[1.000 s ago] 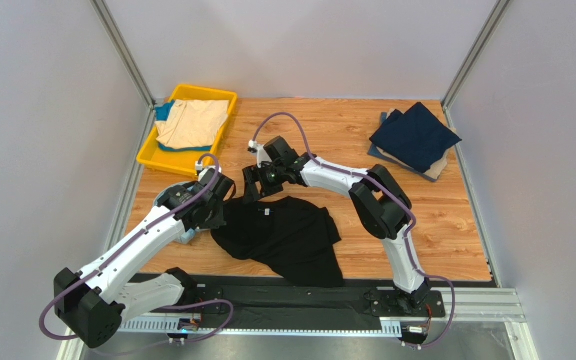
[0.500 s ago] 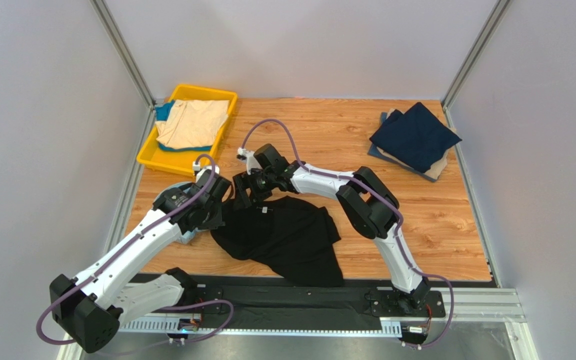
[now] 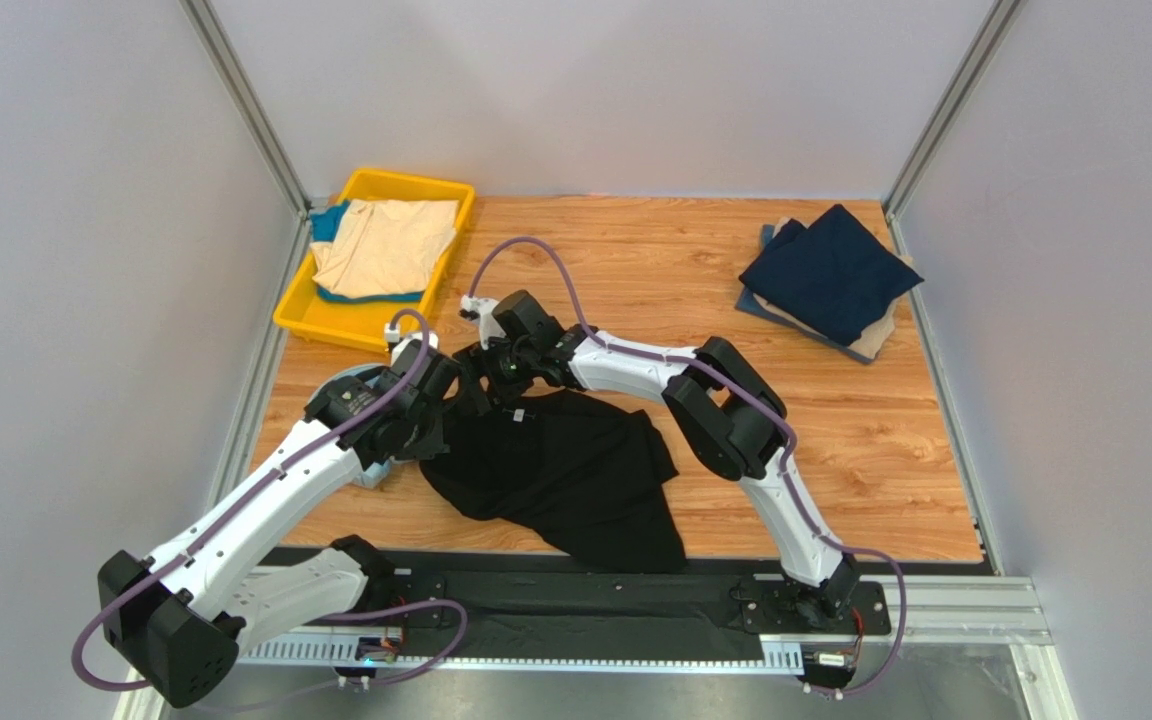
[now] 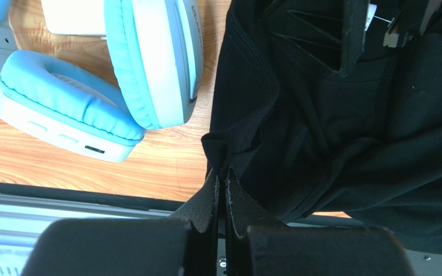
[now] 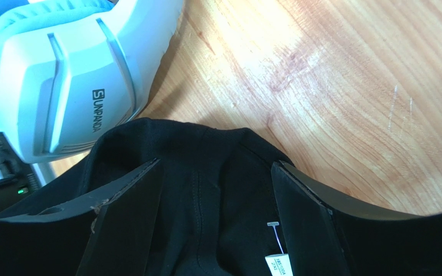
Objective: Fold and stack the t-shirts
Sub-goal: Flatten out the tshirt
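Black t-shirt: left claw pinches its edge, outstretched right claw straddles collar wide open.

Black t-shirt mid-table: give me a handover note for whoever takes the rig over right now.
Grippers: the left gripper is shut, pinching an edge of the black t-shirt. The right gripper is open, its jaws straddling the collar near the label, gripping nothing.
Things: the black t-shirt lies crumpled mid-table, with light-blue headphones beside it. A navy t-shirt tops the folded stack at the far right. A beige t-shirt lies in the yellow tray, far left.
Done: the far-right stack.
Left: grip the collar, spread, fold and stack the black t-shirt; then the tray's contents.
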`<state>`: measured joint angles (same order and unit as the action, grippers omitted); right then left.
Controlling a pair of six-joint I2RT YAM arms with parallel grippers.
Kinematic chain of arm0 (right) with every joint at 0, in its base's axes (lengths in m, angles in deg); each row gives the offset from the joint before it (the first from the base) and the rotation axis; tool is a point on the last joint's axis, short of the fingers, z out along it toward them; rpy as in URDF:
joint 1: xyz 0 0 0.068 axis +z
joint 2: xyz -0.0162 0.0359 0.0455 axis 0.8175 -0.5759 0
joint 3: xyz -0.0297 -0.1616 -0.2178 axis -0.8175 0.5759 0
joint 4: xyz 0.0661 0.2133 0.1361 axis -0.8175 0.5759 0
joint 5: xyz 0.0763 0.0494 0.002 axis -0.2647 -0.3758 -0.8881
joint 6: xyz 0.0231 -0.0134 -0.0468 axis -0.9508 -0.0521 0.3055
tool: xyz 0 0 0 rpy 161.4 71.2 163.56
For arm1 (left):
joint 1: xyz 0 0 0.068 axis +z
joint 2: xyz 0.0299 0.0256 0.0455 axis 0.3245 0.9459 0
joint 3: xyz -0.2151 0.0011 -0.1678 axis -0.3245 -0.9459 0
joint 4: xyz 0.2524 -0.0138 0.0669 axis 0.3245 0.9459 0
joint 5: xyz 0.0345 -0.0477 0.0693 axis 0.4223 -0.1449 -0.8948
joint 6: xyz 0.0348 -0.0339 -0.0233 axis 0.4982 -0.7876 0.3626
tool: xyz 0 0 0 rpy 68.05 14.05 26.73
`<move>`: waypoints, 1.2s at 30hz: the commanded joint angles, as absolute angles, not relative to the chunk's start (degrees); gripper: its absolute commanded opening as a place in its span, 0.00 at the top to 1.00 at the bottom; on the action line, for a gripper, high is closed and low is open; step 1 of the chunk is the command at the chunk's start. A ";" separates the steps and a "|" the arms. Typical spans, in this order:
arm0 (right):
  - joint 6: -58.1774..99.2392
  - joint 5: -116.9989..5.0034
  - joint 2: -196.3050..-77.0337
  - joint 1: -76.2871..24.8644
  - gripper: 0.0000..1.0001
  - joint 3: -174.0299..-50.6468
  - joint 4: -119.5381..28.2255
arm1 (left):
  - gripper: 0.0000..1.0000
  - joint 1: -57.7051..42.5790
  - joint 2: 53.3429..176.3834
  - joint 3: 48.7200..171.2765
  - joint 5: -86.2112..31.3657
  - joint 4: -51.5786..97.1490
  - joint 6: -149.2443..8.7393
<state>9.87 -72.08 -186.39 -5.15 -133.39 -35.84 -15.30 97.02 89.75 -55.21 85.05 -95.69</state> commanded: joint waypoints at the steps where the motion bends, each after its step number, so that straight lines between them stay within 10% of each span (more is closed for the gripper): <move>1: 13.89 -65.06 -183.47 -4.92 0.24 -131.63 -35.62 | 1.00 -15.08 95.88 90.83 -55.19 85.44 -94.97; 17: 16.45 -64.62 -174.07 -5.27 0.25 -129.96 -28.85 | 1.00 -15.08 97.11 89.77 -53.26 82.99 -94.09; 36: 18.38 -70.68 -190.68 -6.24 0.18 -140.77 -25.51 | 1.00 -15.08 97.20 89.77 -53.00 83.34 -93.48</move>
